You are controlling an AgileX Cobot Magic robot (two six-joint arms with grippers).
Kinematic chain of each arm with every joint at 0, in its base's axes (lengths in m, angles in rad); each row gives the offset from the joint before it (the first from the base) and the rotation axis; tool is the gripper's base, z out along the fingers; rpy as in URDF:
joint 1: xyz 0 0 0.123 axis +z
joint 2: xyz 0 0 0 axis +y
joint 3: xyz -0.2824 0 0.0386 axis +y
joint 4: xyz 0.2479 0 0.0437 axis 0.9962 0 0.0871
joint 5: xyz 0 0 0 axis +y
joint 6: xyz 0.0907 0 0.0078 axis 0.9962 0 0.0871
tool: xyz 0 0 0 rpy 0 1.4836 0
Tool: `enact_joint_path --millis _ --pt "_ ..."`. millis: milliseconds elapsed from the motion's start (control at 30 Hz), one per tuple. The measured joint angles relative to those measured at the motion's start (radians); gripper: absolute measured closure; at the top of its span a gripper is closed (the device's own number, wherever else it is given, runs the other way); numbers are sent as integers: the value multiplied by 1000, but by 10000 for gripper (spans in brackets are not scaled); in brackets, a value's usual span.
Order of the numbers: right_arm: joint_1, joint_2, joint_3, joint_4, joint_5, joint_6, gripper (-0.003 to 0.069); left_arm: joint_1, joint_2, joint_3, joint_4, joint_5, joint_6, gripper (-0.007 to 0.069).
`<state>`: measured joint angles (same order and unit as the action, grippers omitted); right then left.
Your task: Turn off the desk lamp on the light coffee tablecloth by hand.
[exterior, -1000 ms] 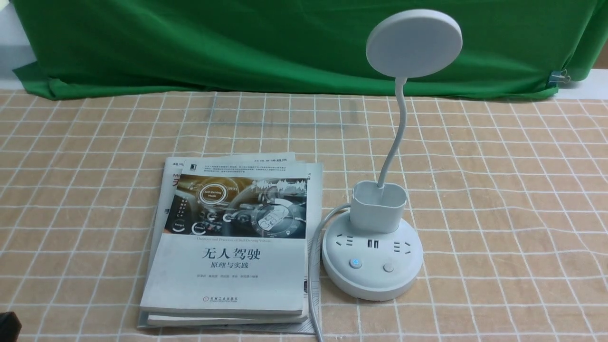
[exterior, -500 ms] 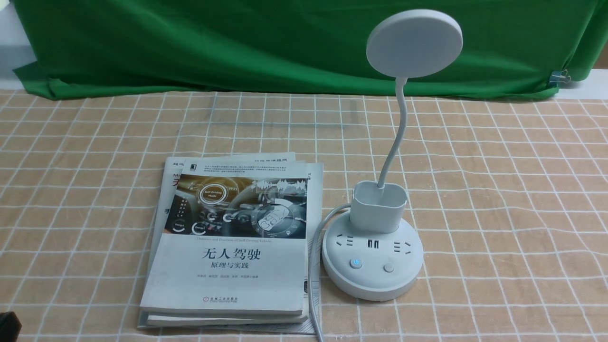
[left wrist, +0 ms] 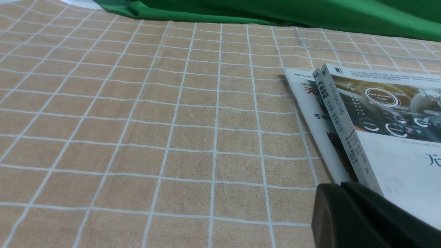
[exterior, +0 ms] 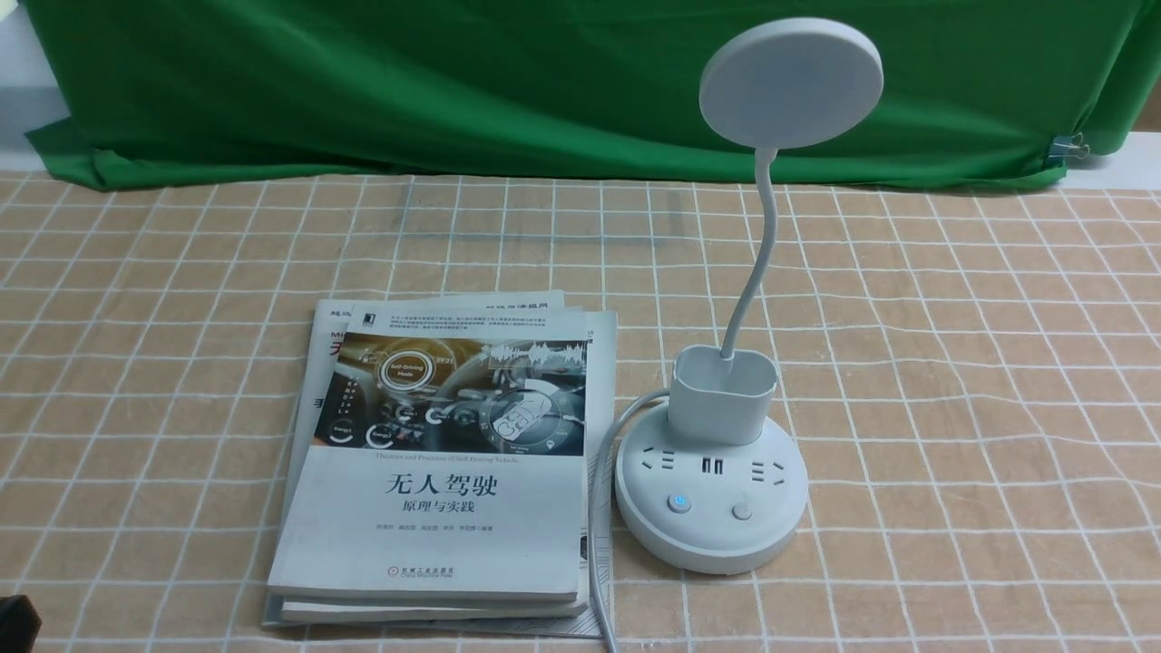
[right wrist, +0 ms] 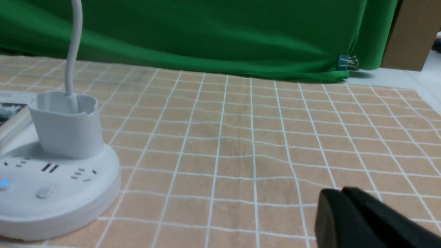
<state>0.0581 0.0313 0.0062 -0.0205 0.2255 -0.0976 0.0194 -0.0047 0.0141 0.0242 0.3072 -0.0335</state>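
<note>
Desk lamp point(exterior: 712, 490) right of centre in front view: white, upright, disc head high on wavy neck, cup-shaped holder, round socketed base with one button blue-lit, on light coffee tablecloth point(exterior: 952, 435); right gripper point(right wrist: 339, 194) closed, empty; left gripper's point(left wrist: 337, 189) fingers together, empty.

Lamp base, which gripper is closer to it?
Right. The right gripper is to the right of the lamp base, outside the front view; the left gripper is farther off to its left, beyond the books.
</note>
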Motion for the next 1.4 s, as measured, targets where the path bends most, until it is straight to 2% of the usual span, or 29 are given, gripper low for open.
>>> enact_joint_path --millis 1400 --pt "0 0 0 0 3 20 560 0 0 0 0 0 0 620"
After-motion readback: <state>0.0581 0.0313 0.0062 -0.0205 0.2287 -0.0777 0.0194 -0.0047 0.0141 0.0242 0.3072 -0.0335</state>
